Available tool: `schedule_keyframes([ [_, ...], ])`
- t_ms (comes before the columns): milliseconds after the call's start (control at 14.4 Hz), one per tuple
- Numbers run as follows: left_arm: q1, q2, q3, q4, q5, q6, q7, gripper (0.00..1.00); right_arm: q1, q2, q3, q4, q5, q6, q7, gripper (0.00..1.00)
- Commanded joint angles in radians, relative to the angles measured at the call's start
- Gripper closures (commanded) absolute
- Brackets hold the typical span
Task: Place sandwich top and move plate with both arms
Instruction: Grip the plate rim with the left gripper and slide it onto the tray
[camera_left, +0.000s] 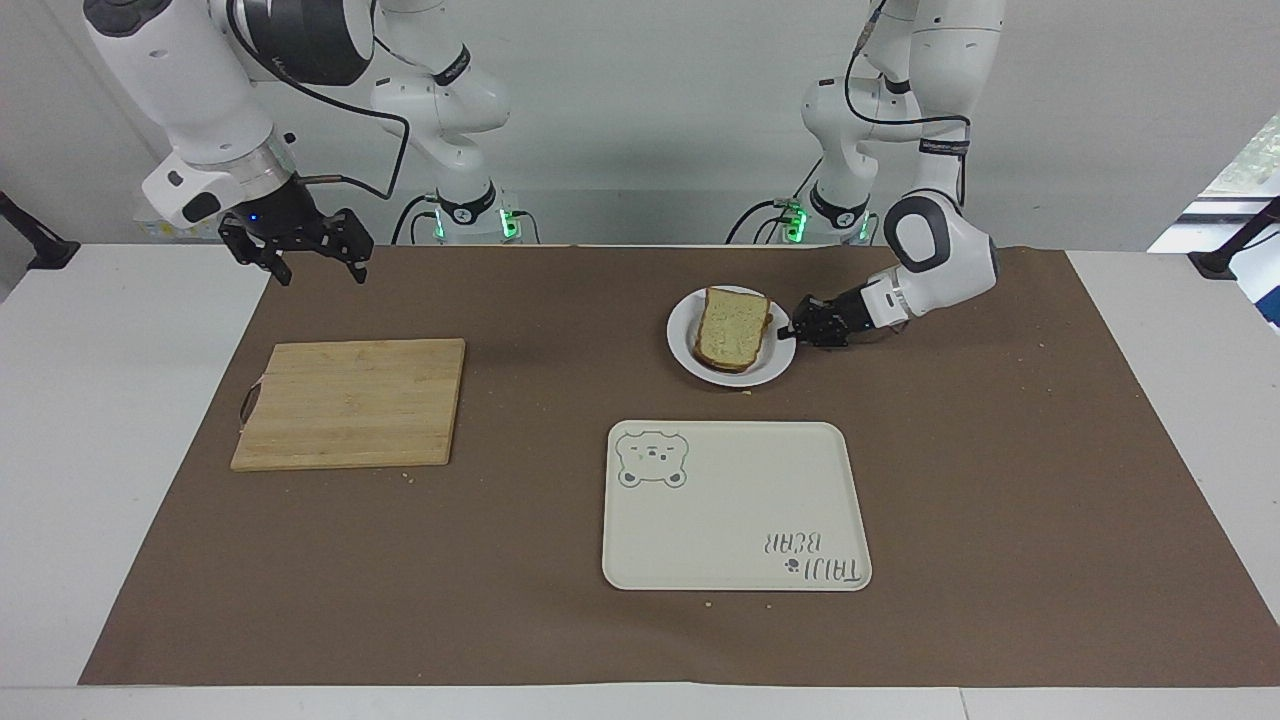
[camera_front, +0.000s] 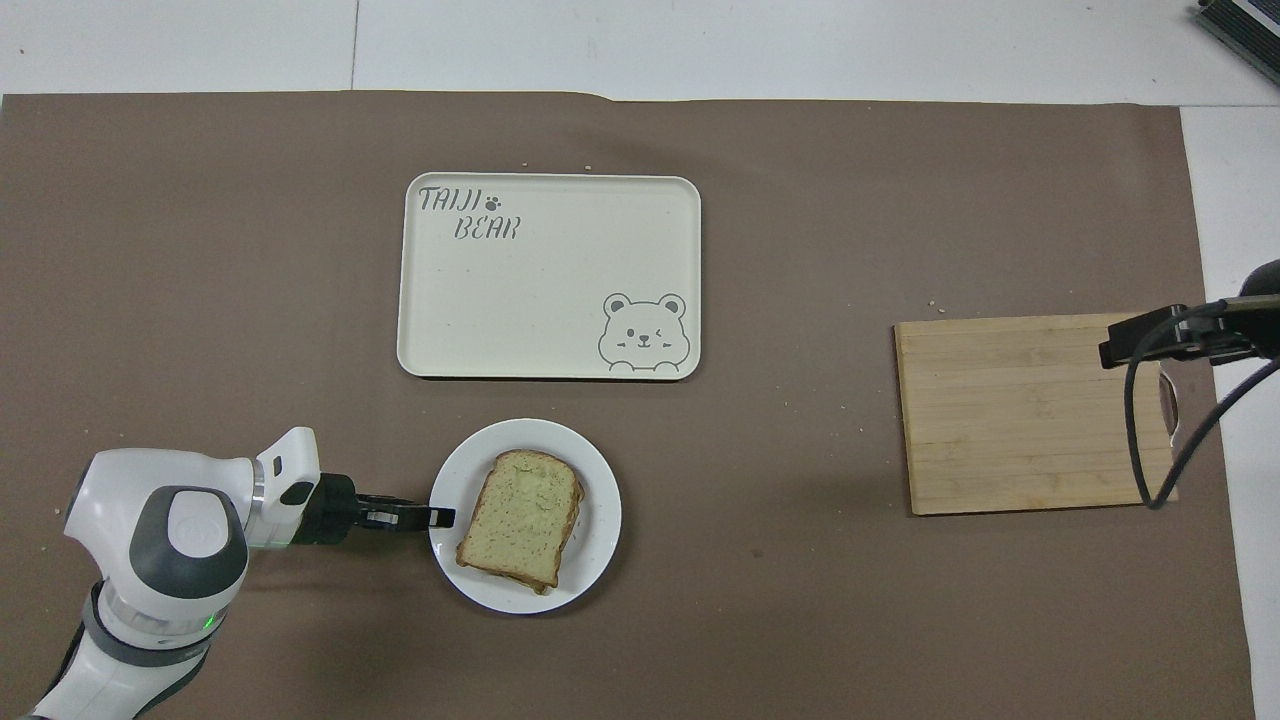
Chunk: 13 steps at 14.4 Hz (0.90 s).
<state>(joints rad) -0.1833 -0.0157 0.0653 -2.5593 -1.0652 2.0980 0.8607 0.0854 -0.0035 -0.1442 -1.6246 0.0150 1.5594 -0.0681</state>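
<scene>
The sandwich top (camera_left: 733, 327), a pale bread slice with a brown crust, lies on a stacked sandwich on the small white plate (camera_left: 683, 345). Both also show in the overhead view: the slice (camera_front: 525, 515) and the plate (camera_front: 600, 480). My left gripper (camera_left: 790, 330) is low, at the plate's rim on the side toward the left arm's end of the table. In the overhead view its tip (camera_front: 445, 517) overlaps the rim. My right gripper (camera_left: 312, 268) is open and empty. It waits in the air over the mat's edge by the cutting board and also shows in the overhead view (camera_front: 1120, 345).
A wooden cutting board (camera_left: 350, 400) lies toward the right arm's end of the table. A cream tray with a bear drawing (camera_left: 735, 505) lies farther from the robots than the plate. A brown mat covers the table, with crumbs scattered on it.
</scene>
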Motion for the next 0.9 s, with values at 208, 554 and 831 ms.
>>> schedule_keyframes([
  [208,0.056,-0.018,0.008,0.011,-0.082,-0.145,0.020,1.00,-0.004,-0.001,0.005,0.008,0.003,-0.010,0.016,0.00],
  [554,0.122,0.086,0.010,0.209,-0.157,-0.188,0.011,1.00,-0.004,-0.001,0.005,0.008,0.003,-0.010,0.016,0.00],
  [831,0.127,0.196,0.007,0.398,-0.271,-0.103,-0.132,1.00,-0.004,-0.001,0.005,0.008,0.003,-0.010,0.016,0.00],
])
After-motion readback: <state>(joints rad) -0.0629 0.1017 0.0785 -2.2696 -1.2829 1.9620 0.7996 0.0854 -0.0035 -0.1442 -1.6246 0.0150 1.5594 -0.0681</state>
